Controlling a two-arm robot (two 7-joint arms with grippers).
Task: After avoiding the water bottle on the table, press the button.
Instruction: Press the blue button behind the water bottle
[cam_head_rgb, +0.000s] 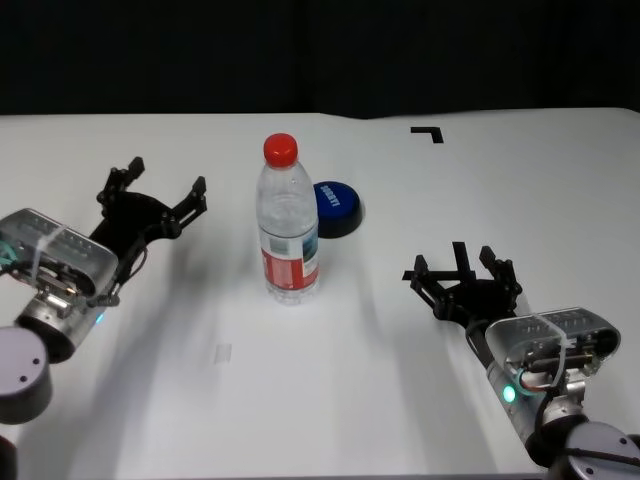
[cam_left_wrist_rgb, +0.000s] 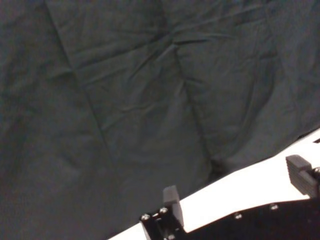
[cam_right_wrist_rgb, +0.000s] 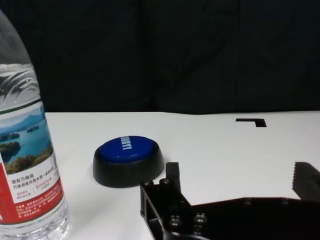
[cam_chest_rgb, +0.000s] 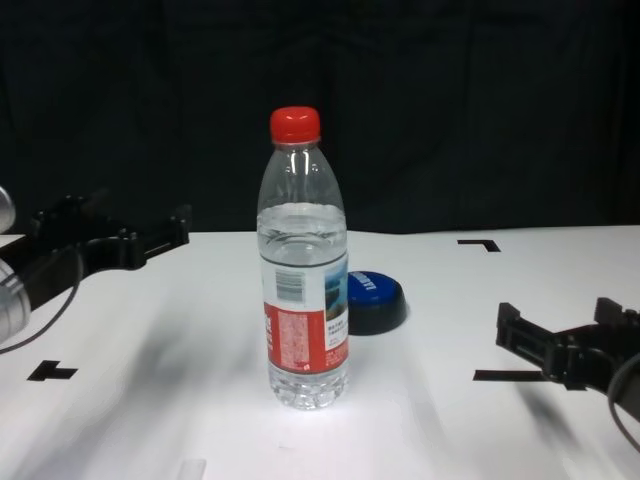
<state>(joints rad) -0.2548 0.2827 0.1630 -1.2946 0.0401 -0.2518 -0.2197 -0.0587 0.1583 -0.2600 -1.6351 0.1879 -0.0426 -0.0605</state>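
Observation:
The water bottle (cam_head_rgb: 288, 222) (cam_chest_rgb: 304, 268) (cam_right_wrist_rgb: 27, 150) stands upright mid-table, clear with a red cap and a red, white and blue label. Just behind it to the right lies the low blue button (cam_head_rgb: 335, 208) (cam_chest_rgb: 372, 298) (cam_right_wrist_rgb: 128, 159) on its dark base. My left gripper (cam_head_rgb: 160, 193) (cam_chest_rgb: 118, 232) (cam_left_wrist_rgb: 235, 195) is open to the left of the bottle, raised above the table (cam_head_rgb: 400, 400). Open too, my right gripper (cam_head_rgb: 462, 268) (cam_chest_rgb: 565, 330) (cam_right_wrist_rgb: 237, 182) is at the right front, well short of the button. Neither holds anything.
Black tape marks lie on the white tabletop: a corner mark (cam_head_rgb: 428, 132) at the far right, one (cam_chest_rgb: 52, 372) near the left front. A black curtain (cam_chest_rgb: 450, 100) closes off the back. A small faint mark (cam_head_rgb: 224, 352) lies in front of the bottle.

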